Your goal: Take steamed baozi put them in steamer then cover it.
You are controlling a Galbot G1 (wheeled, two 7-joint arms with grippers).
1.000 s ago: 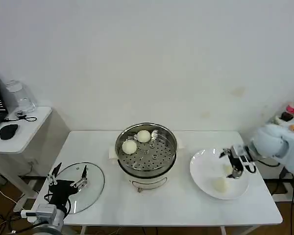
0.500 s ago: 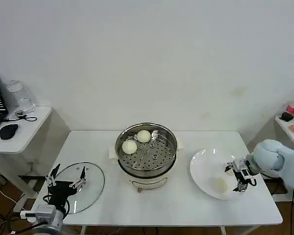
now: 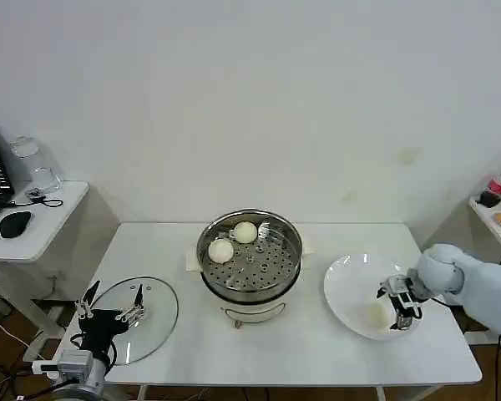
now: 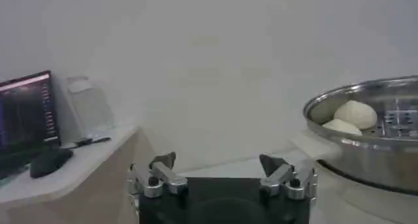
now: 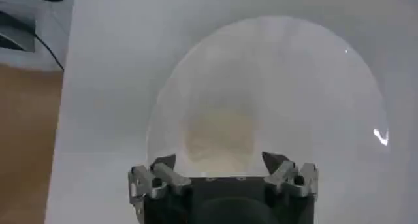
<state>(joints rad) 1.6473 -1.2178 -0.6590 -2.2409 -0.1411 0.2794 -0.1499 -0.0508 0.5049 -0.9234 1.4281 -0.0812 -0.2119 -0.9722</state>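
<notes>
- The right gripper [image 3: 398, 307] is hanging low over the white plate [image 3: 344, 284], jaws spread apart and grasping nothing.
- A steamed baozi [image 5: 219, 139] is lying on that plate between the parted fingertips, just ahead of them.
- Two more buns [image 3: 232, 241] are sitting in the steamer [image 3: 250, 255], well apart from those jaws.
- The left gripper [image 3: 110, 306] is waiting with jaws released over the cover [image 3: 154, 313], which is lying flat on the table [image 3: 284, 351].

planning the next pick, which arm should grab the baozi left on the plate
Right. Its pincer is open over the white plate, straddling the baozi. The left pincer hovers open by the glass lid, across the steamer.
</notes>
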